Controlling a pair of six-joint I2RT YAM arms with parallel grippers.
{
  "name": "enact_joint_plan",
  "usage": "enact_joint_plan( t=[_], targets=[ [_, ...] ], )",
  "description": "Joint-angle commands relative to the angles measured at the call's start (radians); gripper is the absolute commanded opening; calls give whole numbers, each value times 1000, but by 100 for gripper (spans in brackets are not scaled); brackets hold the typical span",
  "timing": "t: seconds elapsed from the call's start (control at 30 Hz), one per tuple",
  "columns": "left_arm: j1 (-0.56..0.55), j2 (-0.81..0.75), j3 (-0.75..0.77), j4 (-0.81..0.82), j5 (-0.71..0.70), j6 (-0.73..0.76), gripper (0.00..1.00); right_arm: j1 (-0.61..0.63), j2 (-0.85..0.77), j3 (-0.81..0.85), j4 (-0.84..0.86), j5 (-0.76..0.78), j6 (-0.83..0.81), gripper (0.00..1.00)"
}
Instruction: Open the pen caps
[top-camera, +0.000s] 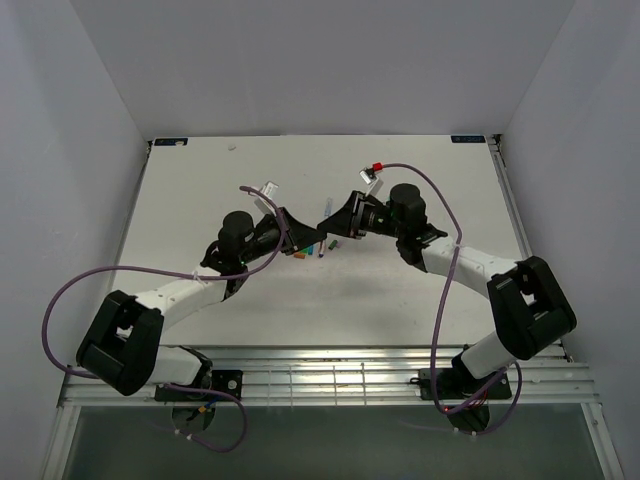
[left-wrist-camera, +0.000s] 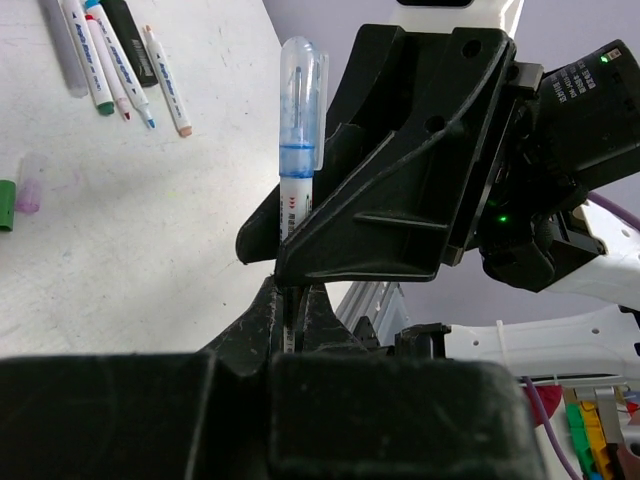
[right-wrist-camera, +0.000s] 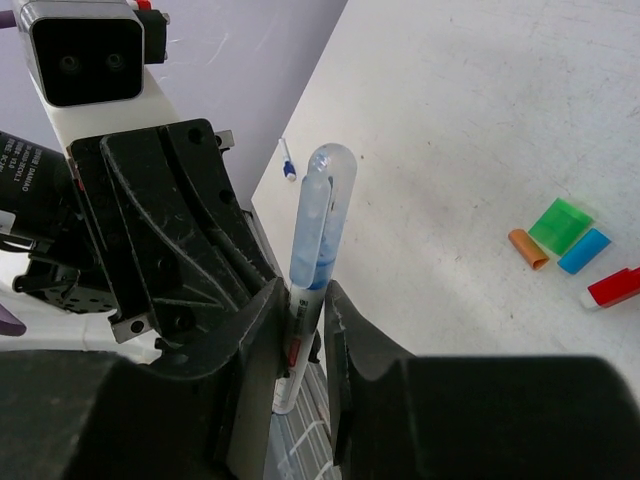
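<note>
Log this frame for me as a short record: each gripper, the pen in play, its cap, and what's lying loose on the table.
left gripper: shut on the pen, at its barrel
right gripper: fingers flank the same pen just below its cap; grip uncertain
clear cap: on the pen
loose caps: green, orange, blue, red, on table
other pens: lying side by side on table

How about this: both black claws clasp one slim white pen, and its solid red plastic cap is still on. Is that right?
Not quite: the cap is clear plastic tinted blue, not solid red, as the right wrist view shows. Otherwise yes: the left gripper and right gripper both clasp one slim white pen, cap still on.
</note>
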Motion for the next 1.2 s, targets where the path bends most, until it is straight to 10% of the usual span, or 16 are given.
enact_joint_plan(
  t=[0.0,0.13,0.27,0.37,0.7,1.17],
  targets=[
    [-8,-12,1,43,17,-1,0,20,20,42,27,18,-32,28],
    [-9,-11,0,48,29,1,0,29,18,50,-8,42,-56,8],
    [-6,-73,12,-64,-32,46,59,27,-39,36,-129,93,-169,8],
    [-1,-124,47,-164,-103,97,74,26,-79,22,-222,67,-286,8],
    [32,-68,93,-97,72,123,66,27,-124,-53,-99,-283,-305,8],
    [32,-44,13,117,207,33,52,26,13,-145,525,-409,163,8]
  ],
)
